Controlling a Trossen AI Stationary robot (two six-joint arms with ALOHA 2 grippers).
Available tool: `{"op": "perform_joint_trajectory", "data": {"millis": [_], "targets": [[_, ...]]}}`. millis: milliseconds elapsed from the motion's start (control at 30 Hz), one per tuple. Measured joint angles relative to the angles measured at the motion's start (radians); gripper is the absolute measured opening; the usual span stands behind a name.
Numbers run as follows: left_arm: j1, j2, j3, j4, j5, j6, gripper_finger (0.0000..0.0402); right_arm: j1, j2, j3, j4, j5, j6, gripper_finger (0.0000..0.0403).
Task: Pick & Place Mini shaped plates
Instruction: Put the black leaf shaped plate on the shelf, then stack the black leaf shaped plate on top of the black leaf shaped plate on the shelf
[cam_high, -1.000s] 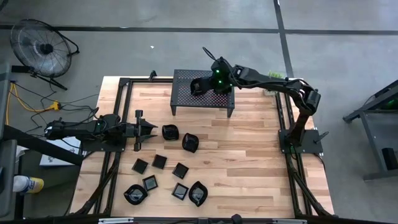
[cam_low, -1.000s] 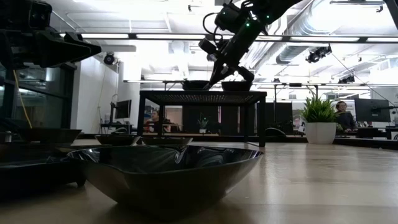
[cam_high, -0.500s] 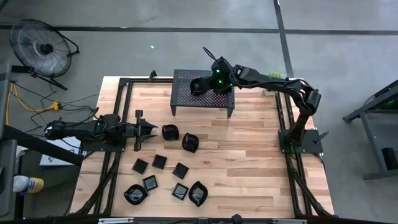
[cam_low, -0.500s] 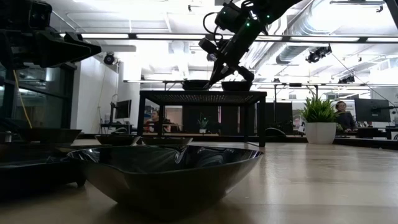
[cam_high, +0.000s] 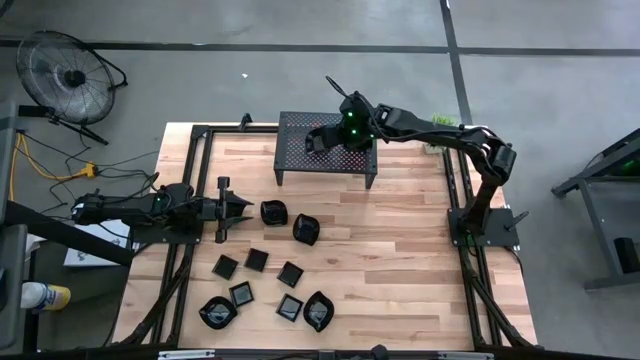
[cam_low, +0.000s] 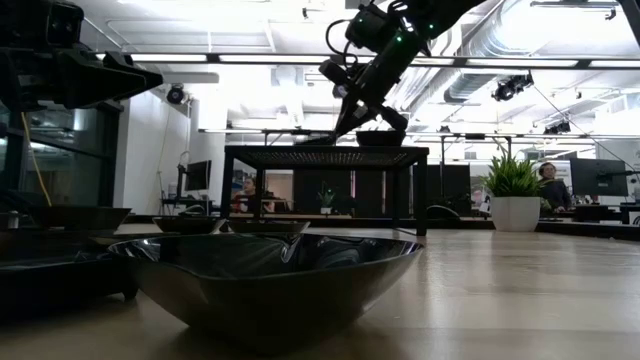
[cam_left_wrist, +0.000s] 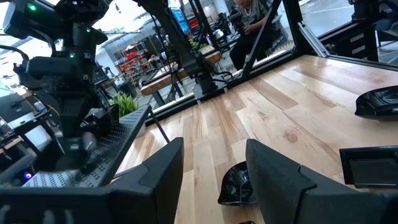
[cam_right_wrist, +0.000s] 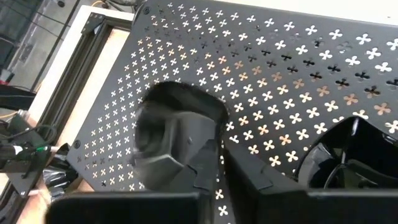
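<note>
**Q:** Two arms; what's each doing, left to right?

**A:** Left gripper waits, fingers apart, beside table plates. Right gripper, over the rack, is barely parting around a plate.

**Q:** Risk?

**A:** Releasing tilted, the plate could slide off.

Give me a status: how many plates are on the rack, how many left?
Done: one plate sits on the perforated rack. In hand: the right gripper is over the rack at a second plate; whether it grips it is unclear. Left: nine plates on the table, beside the open left gripper.
</note>
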Motion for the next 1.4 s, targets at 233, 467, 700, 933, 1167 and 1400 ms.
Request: {"op": "perform_joint_trajectory", "data": {"millis": [233, 467, 700, 933, 1167, 1400], "targets": [[0.000, 0.000, 0.000, 0.000, 0.000, 0.000, 0.0170, 0.000, -0.002, 0.000, -0.001, -0.014, -0.019, 0.0095], [0.000, 0.000, 0.000, 0.000, 0.000, 0.000, 0.0170, -0.002, -0.058, 0.000, 0.001, 0.003, -0.045, 0.0123], [0.000, 0.000, 0.000, 0.000, 0.000, 0.000, 0.0170, 0.003, -0.149, 0.000, -0.003, 0.006, -0.104, 0.0122], [0.000, 0.000, 0.000, 0.000, 0.000, 0.000, 0.0170, 0.082, -0.248, 0.000, -0.039, 0.009, -0.204, 0.0122], [0.000, 0.000, 0.000, 0.000, 0.000, 0.000, 0.0170, 0.256, -0.291, 0.000, -0.150, 0.147, -0.325, 0.0122], [0.000, 0.000, 0.000, 0.000, 0.000, 0.000, 0.0170, 0.467, -0.275, 0.000, -0.289, 0.350, -0.339, 0.0122]]}}
